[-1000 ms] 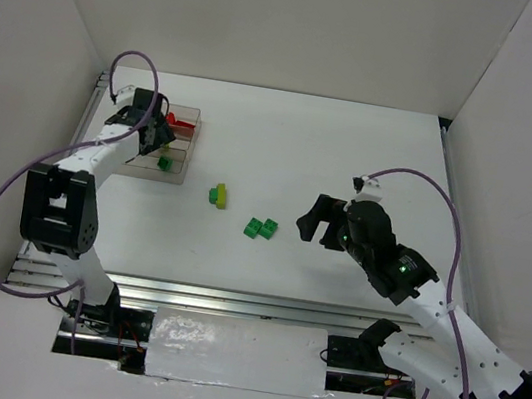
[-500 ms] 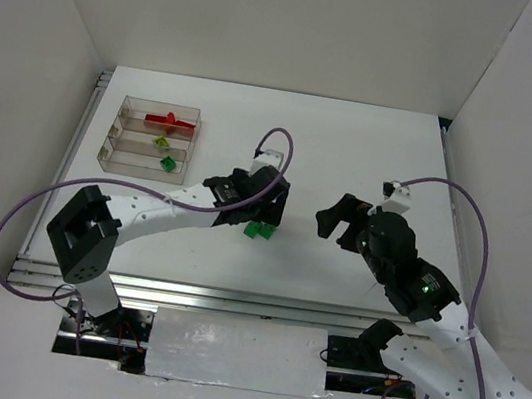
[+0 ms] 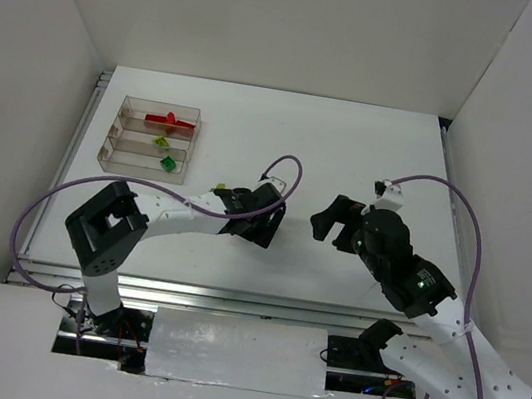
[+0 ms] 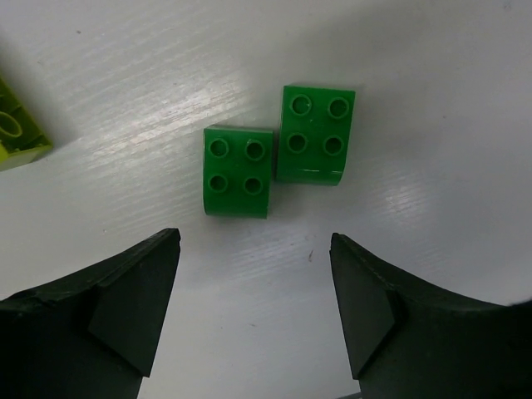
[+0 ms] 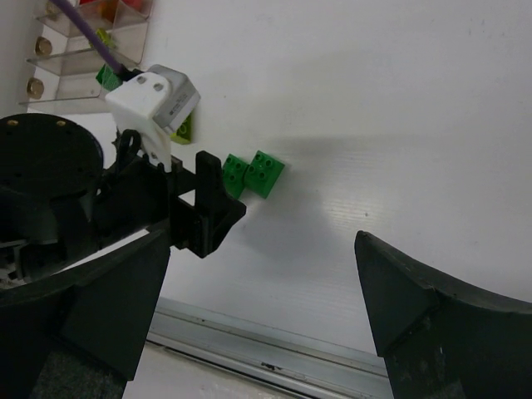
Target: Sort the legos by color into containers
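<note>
Two dark green legos (image 4: 238, 170) (image 4: 314, 135) lie side by side on the white table, just ahead of my open, empty left gripper (image 4: 253, 249). In the top view the left gripper (image 3: 262, 224) hangs over them and hides them. They also show in the right wrist view (image 5: 253, 174). A yellow-green lego (image 4: 17, 137) lies to their left, partly visible in the top view (image 3: 217, 189). The clear three-compartment container tray (image 3: 124, 137) at far left holds red legos (image 3: 170, 122), a yellow-green one (image 3: 162, 143) and a green one (image 3: 165, 163). My right gripper (image 3: 333, 220) is open and empty, right of the bricks.
White walls enclose the table on three sides. A metal rail (image 5: 274, 345) runs along the near edge. The left arm's purple cable (image 3: 286, 167) loops above its wrist. The two grippers stand a short way apart mid-table.
The left arm swung from the tray to the middle of the table and settled over the two dark green bricks. The right gripper shifted slightly right and back.
</note>
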`<control>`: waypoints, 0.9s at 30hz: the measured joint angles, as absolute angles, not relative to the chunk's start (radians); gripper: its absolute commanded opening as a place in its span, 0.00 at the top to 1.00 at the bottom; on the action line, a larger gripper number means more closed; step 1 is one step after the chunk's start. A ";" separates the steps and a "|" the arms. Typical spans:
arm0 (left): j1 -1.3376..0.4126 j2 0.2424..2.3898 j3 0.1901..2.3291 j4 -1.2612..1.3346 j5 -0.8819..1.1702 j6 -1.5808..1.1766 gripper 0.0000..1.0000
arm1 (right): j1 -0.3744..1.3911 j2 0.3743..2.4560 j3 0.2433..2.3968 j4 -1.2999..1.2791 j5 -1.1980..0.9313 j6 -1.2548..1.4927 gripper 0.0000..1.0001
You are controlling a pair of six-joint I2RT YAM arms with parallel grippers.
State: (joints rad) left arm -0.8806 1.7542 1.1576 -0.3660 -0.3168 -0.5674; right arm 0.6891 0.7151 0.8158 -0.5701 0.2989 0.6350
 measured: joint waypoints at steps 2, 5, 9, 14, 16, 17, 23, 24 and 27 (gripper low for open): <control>-0.880 1.773 1.157 -0.358 -0.315 -0.553 0.19 | 0.689 0.721 0.815 -0.569 0.291 0.633 0.01; -0.867 1.803 1.151 -0.333 -0.300 -0.540 0.21 | 0.689 0.721 0.812 -0.569 0.283 0.630 0.01; -0.837 1.826 1.150 -0.313 -0.288 -0.522 0.27 | 0.689 0.720 0.811 -0.569 0.275 0.629 0.01; -0.815 1.845 1.145 -0.281 -0.276 -0.499 0.35 | 0.689 0.717 0.810 -0.568 0.272 0.626 0.01; -0.815 1.849 1.145 -0.265 -0.270 -0.498 0.55 | 0.689 0.717 0.810 -0.567 0.272 0.626 0.01; -0.815 1.851 1.146 -0.258 -0.268 -0.501 0.67 | 0.689 0.717 0.810 -0.565 0.271 0.626 0.01; -0.813 1.847 1.150 -0.278 -0.303 -0.516 1.00 | 0.689 0.714 0.808 -0.561 0.268 0.623 0.01; -0.812 1.836 1.142 -0.292 -0.315 -0.527 1.00 | 0.689 0.712 0.806 -0.560 0.267 0.622 0.01; -0.795 1.758 1.108 -0.358 -0.366 -0.563 1.00 | 0.689 0.707 0.795 -0.554 0.264 0.621 0.01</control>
